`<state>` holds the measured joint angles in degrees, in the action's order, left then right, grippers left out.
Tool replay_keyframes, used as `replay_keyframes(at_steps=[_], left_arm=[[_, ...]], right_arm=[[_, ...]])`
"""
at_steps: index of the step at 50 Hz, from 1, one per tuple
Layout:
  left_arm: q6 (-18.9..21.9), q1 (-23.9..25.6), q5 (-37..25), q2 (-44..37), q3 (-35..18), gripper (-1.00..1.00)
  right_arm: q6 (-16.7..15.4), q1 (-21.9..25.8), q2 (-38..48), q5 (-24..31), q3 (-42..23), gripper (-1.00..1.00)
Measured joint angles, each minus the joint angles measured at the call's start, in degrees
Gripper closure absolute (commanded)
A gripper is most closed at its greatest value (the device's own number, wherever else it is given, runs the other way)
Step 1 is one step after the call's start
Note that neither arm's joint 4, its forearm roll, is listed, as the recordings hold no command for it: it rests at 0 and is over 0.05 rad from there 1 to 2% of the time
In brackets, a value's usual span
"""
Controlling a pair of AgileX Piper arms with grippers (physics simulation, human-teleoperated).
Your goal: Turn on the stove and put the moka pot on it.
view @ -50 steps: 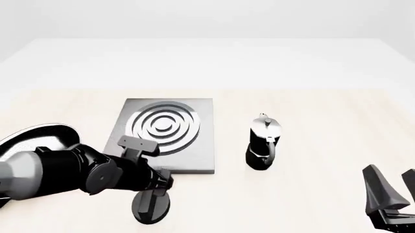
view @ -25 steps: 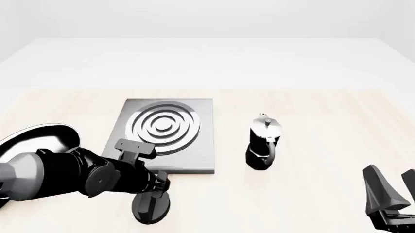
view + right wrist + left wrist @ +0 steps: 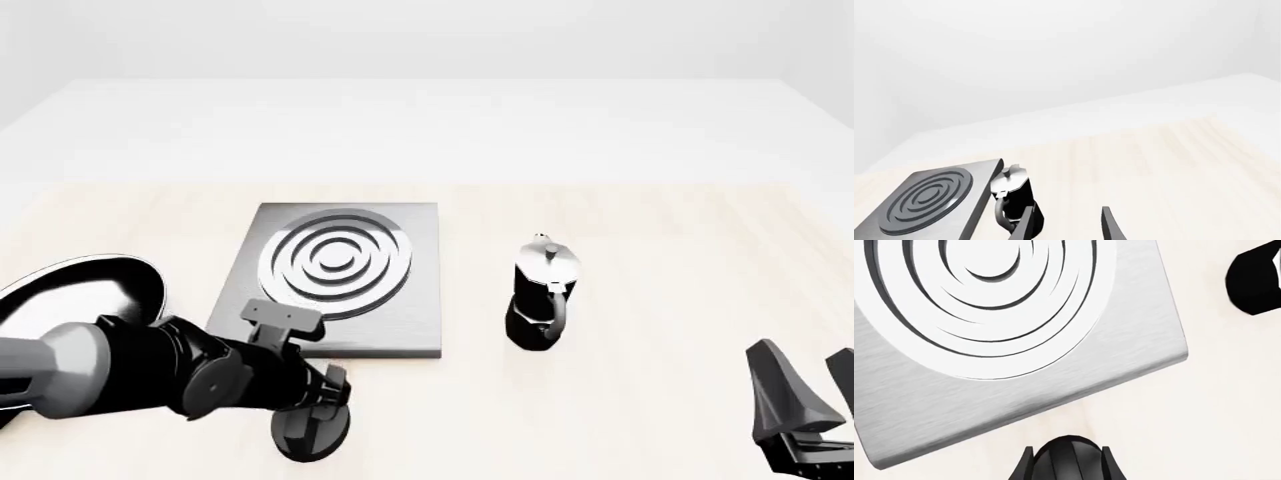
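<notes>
Right now the left tool [image 3: 314, 415] sits low in the lower-left of the front view, down on the black round knob [image 3: 310, 432], which lies just off the near edge of the stove plate [image 3: 400, 325]. Can't tell whether its fingers are pinching the knob or spread; arm body covers them in front view, and the left wrist view only shows the knob's dome [image 3: 1066, 460] w/ a finger edge each side. Right tool [image 3: 801, 400] is parked lower-right, fingers spread, holding nothing. Moka pot [image 3: 541, 295] stands upright right of centre, apart from the stove's right edge, handle toward the camera.

Risks, judged: knob is small and smooth, so a loose pinch may slip w/o turning it. Left forearm is close over the plate's near-left corner; lifting carelessly could nudge the plate. Frying pan [image 3: 80, 290] at far left sits just beside the left arm's elbow side, so a swing back could clip it. Pot is tall and narrow, so a sideways bump from the right tool would tip it.

Room: open worktop [image 3: 667, 220] right of and behind the pot; the right tool's path to the pot is clear. Stove rings [image 3: 334, 258] are bare.
</notes>
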<state>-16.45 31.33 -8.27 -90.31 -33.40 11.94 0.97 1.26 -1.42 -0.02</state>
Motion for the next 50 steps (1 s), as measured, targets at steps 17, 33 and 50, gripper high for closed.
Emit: replay_keyframes(at_steps=[17, 33, 50], left_arm=[[1.1, -1.7, 0.2, 0.9, 0.9, -1.00], [7.0, -4.5, 0.0, 3.1, 0.7, -1.00], [7.8, -9.4, -1.2, 7.1, 0.7, -1.00]], right_arm=[[0.1, 0.1, -0.3, 0.2, 0.0, -1.00], [-0.1, 0.3, 0.1, 0.0, 0.0, -1.00], [-0.5, 0.6, 1.4, -0.9, 0.0, -1.00]])
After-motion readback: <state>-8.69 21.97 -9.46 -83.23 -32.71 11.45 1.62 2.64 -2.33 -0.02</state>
